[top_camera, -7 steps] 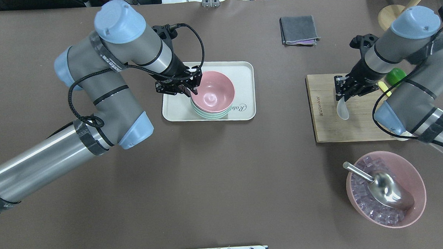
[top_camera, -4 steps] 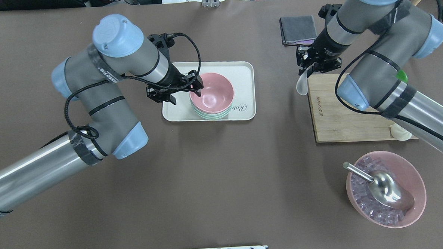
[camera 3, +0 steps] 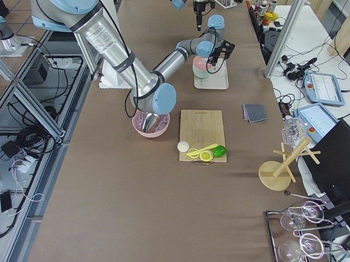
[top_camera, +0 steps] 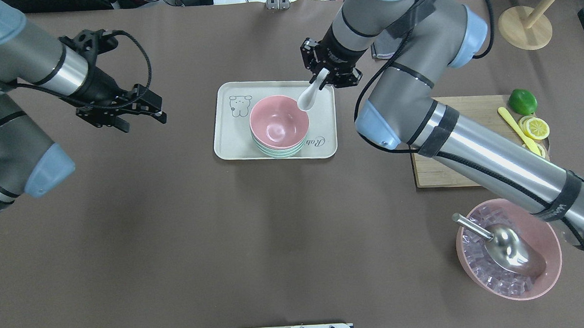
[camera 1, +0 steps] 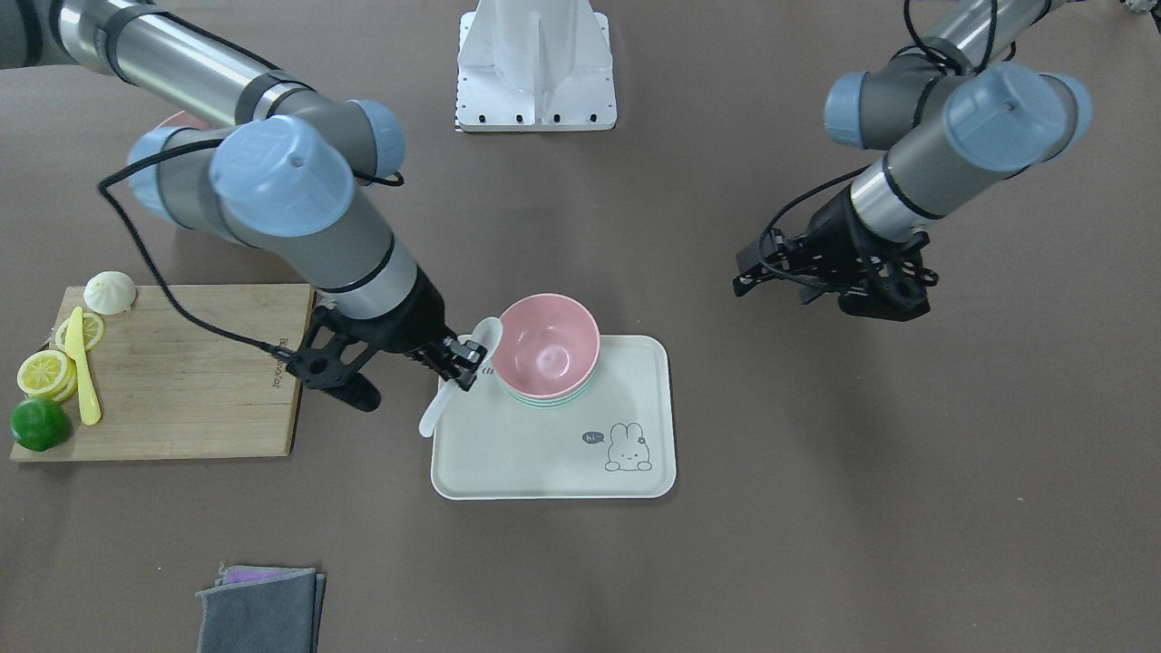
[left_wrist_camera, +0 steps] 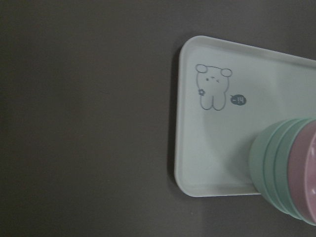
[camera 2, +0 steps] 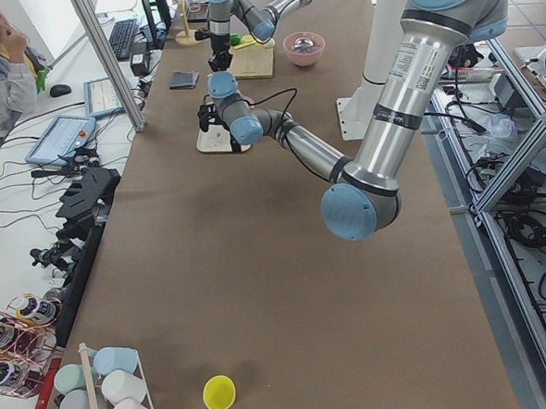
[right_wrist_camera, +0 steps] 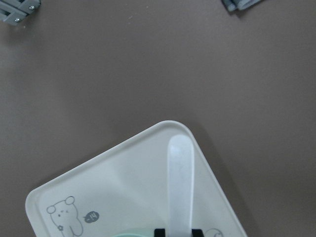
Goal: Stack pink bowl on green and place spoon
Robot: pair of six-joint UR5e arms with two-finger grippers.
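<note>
Front-facing view: right gripper (camera 1: 456,356) is clamped on the spoon (camera 1: 486,336) at its handle. The scoop is just beside the pink bowl (camera 1: 549,349), which is nested on the green bowl (camera 1: 535,397) on the tray (camera 1: 544,458).

Overhead: left gripper (top_camera: 159,109) has its 2 fingers apart, empty, well left of the tray.

Right wrist: the spoon appears light, rigid and glossy, so probably slippery. The handle is the sound hold.

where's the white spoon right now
In the overhead view the white spoon hangs from the right gripper over the far right corner of the tray, scoop end by the pink bowl.
</note>
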